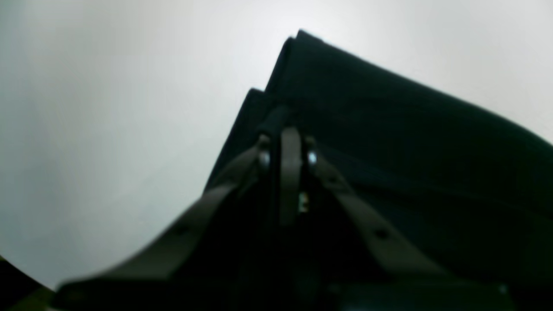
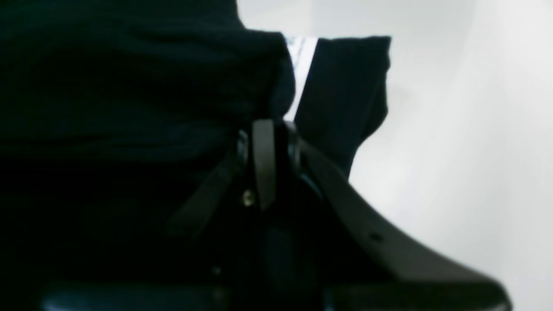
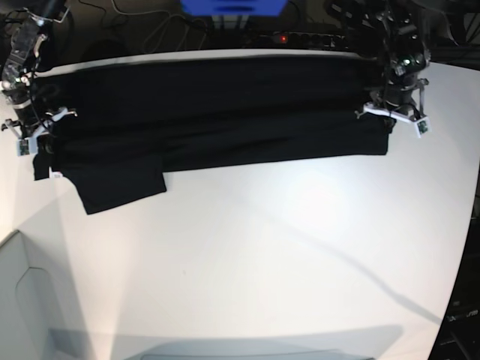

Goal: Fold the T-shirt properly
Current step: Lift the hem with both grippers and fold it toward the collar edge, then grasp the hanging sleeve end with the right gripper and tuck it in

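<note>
Black T-shirt [image 3: 217,112] folded into a long band

It lies stretched flat across the far part of the white table [image 3: 285,247], layered lengthwise. One sleeve sticks out toward the near side at the base view's left end, with a small white label showing there.

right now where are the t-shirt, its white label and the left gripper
T-shirt [image 3: 210,112]: base view, on the flat middle of the black cloth.
White label [image 2: 300,65]: right wrist view, on the pale strip between two dark folds.
Left gripper [image 1: 287,134]: left wrist view, at the fingertips, which are closed on the cloth edge.
</note>
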